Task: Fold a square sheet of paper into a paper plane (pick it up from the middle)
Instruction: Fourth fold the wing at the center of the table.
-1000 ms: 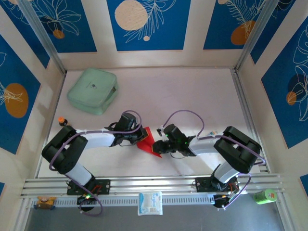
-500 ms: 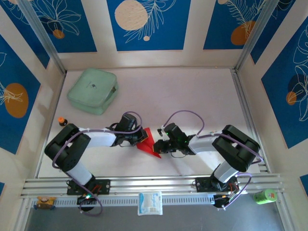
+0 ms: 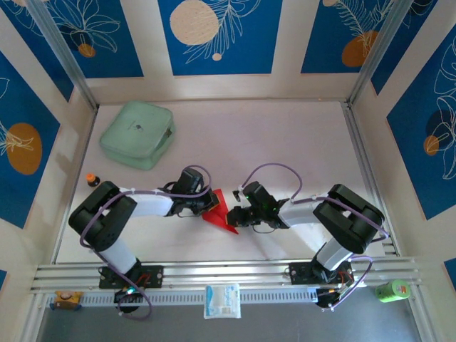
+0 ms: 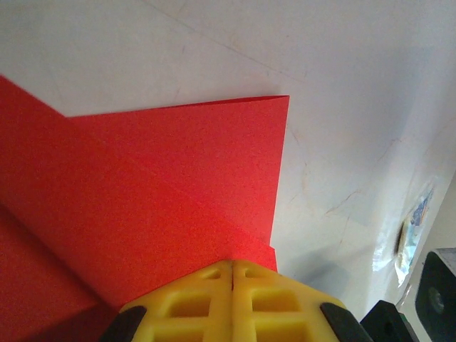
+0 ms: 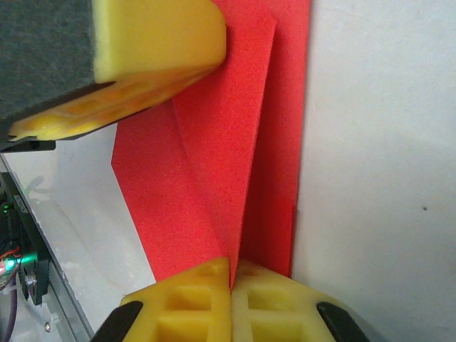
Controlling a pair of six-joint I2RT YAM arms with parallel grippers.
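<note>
Watching left gripper (image 4: 231, 269): I see it clenched on folded bright red paper sheet (image 4: 164, 185), frame centre.
Right gripper (image 5: 230, 267): clenched on same sheet.

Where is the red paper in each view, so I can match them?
Top external: red paper low centre, between left tool and right tool.
Left wrist: fills left and centre, pinched by the left tool at bottom centre.
Right wrist: runs up the middle from the right tool at the bottom.
Shared landmark: the left tool's yellow finger, top left in the right wrist view.
</note>
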